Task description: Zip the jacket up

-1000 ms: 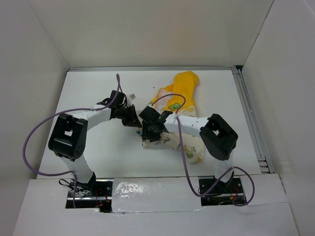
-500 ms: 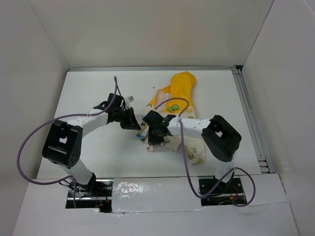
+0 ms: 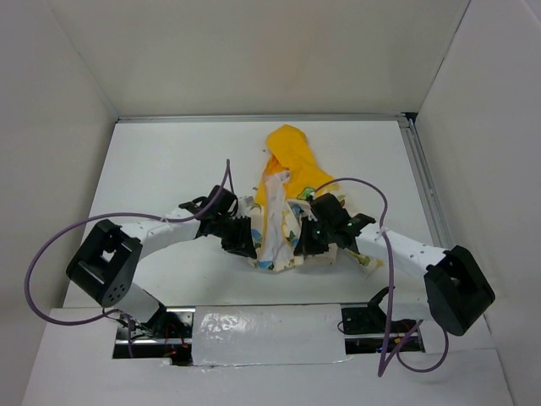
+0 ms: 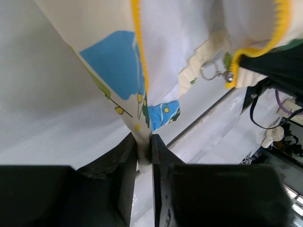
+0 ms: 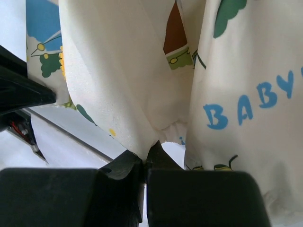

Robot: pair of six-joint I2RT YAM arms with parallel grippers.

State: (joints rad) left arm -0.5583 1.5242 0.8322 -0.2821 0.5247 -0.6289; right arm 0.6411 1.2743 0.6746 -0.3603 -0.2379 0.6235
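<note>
The jacket [image 3: 283, 190], cream-white with cartoon prints and a yellow-orange hood, lies bunched in the middle of the table with the hood towards the back. My left gripper [image 3: 245, 239] is slightly open at the jacket's lower left edge; the left wrist view shows the cream hem [image 4: 142, 142] between the fingers and a metal zip pull [image 4: 215, 74] hanging at the upper right. My right gripper [image 3: 306, 241] is shut on the lower right edge; the right wrist view shows cream fabric [image 5: 137, 94] clamped between the fingers, with blue "BABY" lettering [image 5: 246, 106] beside it.
White walls enclose the table on the left, back and right. A metal rail [image 3: 427, 203] runs along the table's right side. Purple cables [image 3: 51, 245] loop from both arms. A taped white ledge [image 3: 262, 326] lies at the near edge between the arm bases.
Both grippers have moved nearer, and the right one has taken hold of the jacket's lower edge. The jacket has been pulled, its hood shifted left. The right arm has swung out to the right.
</note>
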